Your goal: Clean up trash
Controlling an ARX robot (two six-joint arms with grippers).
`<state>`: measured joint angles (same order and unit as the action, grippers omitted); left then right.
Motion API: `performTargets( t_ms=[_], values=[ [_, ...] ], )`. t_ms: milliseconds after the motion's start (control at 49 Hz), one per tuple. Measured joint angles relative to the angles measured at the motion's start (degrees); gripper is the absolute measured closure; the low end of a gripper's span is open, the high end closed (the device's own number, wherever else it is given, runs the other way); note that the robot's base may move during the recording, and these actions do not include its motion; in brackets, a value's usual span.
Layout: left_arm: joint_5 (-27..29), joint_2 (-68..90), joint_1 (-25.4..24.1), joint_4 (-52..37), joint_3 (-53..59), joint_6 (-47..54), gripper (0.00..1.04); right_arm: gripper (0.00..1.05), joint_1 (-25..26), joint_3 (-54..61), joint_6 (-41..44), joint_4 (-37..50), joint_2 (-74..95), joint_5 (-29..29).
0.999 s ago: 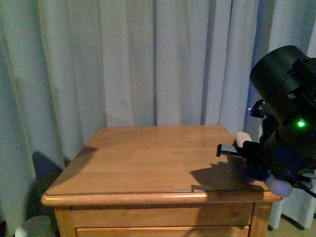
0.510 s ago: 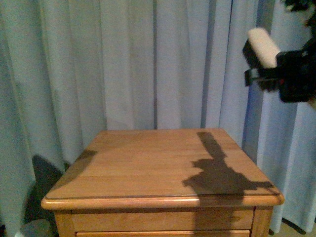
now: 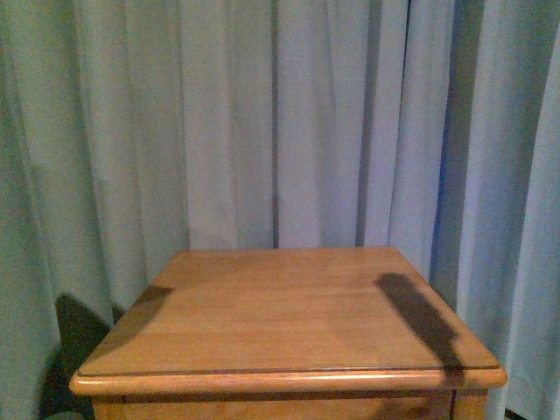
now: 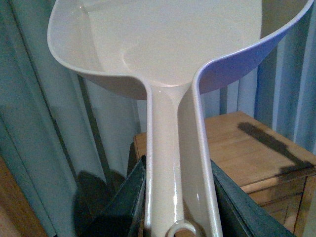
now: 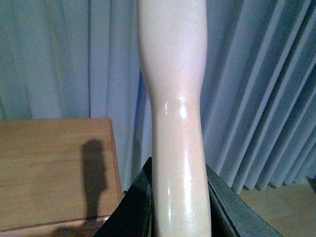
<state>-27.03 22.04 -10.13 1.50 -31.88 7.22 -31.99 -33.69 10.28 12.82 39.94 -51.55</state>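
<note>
now left gripper (image 4: 180, 210) clamps the dustpan (image 4: 173, 44), right gripper (image 5: 180, 212) clamps perhaps a brush handle (image 5: 173, 98).

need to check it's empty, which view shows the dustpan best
Left wrist view: the dustpan fills it, inside visible, handle in the left gripper. Front and right wrist views show none of it.

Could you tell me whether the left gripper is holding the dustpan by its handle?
Yes, the left gripper clamps the long handle of the beige dustpan.
</note>
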Motion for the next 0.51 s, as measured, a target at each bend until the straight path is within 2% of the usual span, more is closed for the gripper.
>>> performTargets(
  t_ms=[102,163,510],
  values=[
    [0.00,0.00,0.00,0.00,0.00,-0.02,0.76,0.84,-8.09,4.59,3.48,1.38,-7.45,-9.07],
    [0.02,0.00,0.00,0.00,0.00,-0.02,0.76,0.84,-11.15,6.25,3.96,1.33,-10.21,-11.45],
    [-0.02,0.00,0.00,0.00,0.00,-0.02,0.76,0.84,-9.11,11.87,-0.85,-3.80,-15.28,-9.14]
  ],
)
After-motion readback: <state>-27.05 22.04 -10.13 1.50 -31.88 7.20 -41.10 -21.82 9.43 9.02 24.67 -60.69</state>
